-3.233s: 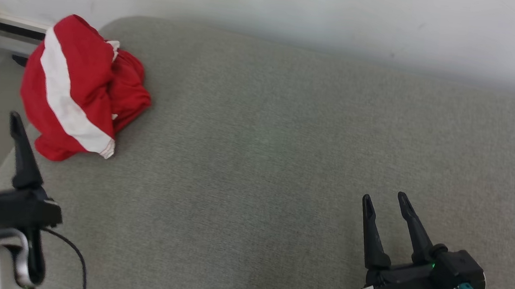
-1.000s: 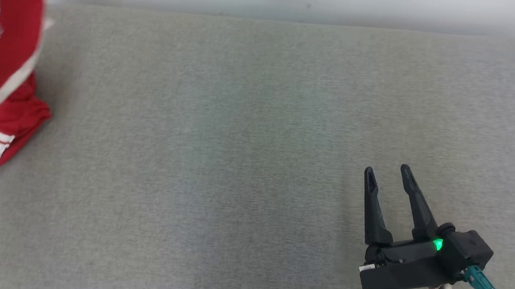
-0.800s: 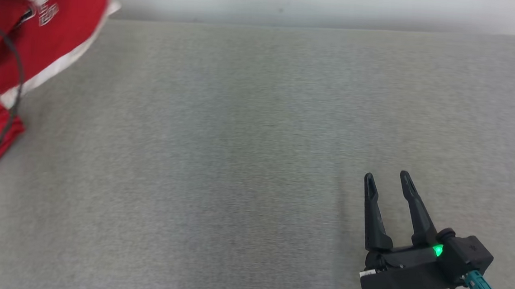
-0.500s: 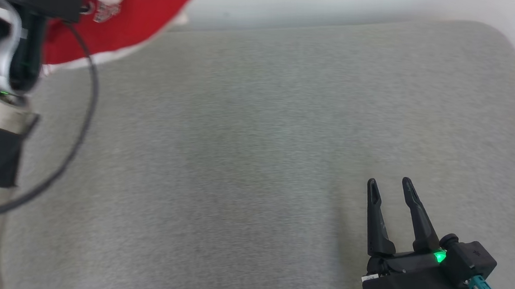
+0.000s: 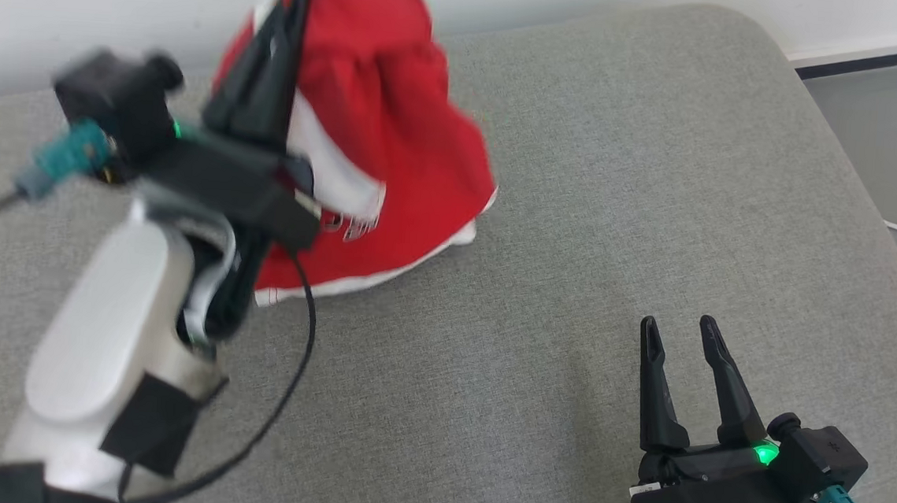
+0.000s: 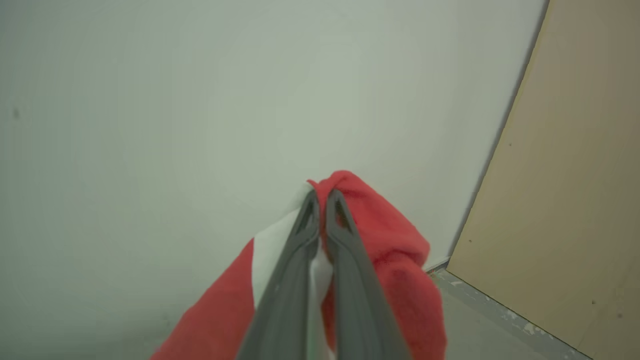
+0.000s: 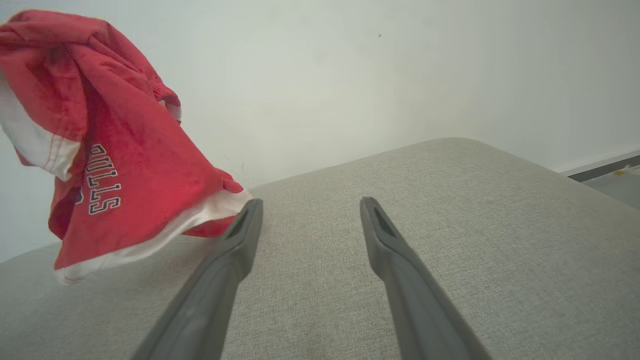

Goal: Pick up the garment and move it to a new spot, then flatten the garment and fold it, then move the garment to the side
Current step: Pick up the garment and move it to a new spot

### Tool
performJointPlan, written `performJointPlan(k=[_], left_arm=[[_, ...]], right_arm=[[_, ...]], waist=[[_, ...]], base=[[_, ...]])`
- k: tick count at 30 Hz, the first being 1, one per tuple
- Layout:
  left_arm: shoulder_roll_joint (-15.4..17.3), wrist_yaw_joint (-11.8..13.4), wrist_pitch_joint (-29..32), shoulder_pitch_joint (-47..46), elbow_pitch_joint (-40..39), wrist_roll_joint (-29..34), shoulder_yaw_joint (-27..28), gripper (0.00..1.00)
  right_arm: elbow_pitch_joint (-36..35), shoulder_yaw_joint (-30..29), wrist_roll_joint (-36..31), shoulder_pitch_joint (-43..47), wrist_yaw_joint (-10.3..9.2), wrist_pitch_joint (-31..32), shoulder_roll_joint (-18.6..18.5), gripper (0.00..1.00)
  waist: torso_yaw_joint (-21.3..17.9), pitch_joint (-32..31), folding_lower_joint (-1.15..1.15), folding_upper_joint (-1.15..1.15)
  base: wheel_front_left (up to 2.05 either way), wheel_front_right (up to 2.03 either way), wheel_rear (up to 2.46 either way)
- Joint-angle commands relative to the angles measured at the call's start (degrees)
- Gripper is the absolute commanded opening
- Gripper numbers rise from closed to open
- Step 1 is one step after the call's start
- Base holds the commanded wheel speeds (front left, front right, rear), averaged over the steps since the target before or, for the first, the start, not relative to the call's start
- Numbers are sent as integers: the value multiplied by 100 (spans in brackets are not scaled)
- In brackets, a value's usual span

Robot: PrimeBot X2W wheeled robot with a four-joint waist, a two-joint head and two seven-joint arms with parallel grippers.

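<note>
Move to new spot | left gripper [image 6: 320, 197] fingers pinch the red garment [image 5: 393, 145] by its top, so it hangs over the grey cushion [image 5: 577, 213] | right gripper [image 5: 676, 327] fingers wide, empty, likely free for flattening

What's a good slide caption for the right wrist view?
Open right claw over the gray cushion, red Bulls garment dangling beside it.
</note>
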Motion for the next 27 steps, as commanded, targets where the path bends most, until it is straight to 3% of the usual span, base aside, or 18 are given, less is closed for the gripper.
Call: performJointPlan(k=[1, 10, 11, 12, 13, 18, 22, 27], left_arm=[[-16, 13, -63, 141, 55, -53, 6, 0], [-342, -93, -213, 1379, 1469, -440, -290, 0], [-386, -122, -241, 1412, 1603, -458, -351, 4], [-417, -125, -270, 1430, 1705, -479, -400, 79], [-455, -155, -351, 1443, 1759, -527, -425, 100], [-441, -194, -735, 1388, 1586, -439, -488, 100], [-311, -89, -845, 1571, 1131, -251, -134, 100], [-150, 148, -851, 1988, 236, 434, 488, 100]], right_arm=[[-28, 22, 64, 5, -12, -2, 11, 100], [14, 77, -18, -65, -12, -2, 9, 100], [20, 54, -30, -56, -12, -2, 7, 100], [25, 58, -56, -50, -12, -2, 7, 100], [23, 48, -81, -39, -12, -2, 8, 100], [-52, -31, -142, 85, -12, -3, 7, 100], [-118, -55, -182, 192, -12, -3, 9, 100], [-164, -75, -213, 254, -12, -2, 7, 100]], waist=[[-10, 19, 0, 0], [94, -4, 0, 0], [130, -28, 0, 0], [159, -51, 0, 0], [200, -87, 0, 0], [470, -299, 0, 0], [682, -441, 0, 0], [903, -533, 0, 0]], base=[[0, 0, 0], [0, 0, 0], [0, 0, 0], [0, 0, 0], [0, 0, 0], [0, 0, 0], [0, 0, 0], [0, 0, 0]])
